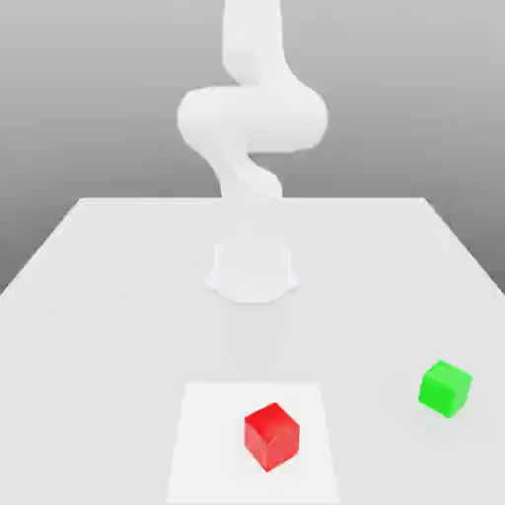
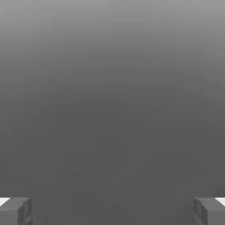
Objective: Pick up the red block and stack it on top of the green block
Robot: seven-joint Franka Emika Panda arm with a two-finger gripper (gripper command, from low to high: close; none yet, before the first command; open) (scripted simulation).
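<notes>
A red block [image 1: 271, 435] sits on a lighter square patch of the white table [image 1: 118, 296], near the front at the middle. The green block [image 1: 445, 388] rests on the table toward the exterior view's right, apart from the red one. In the hand view my gripper [image 2: 112, 211] is open: its two grey fingertips [image 2: 15, 211] stand far apart with nothing between them, against a plain grey background. The white arm [image 1: 252, 118] rises from its base [image 1: 252, 271] at the table's middle and leaves the frame at the top.
The lighter square patch [image 1: 212, 444] lies under and around the red block at the front. The arm's base stands behind both blocks. The table's far edge runs across the middle of the exterior view.
</notes>
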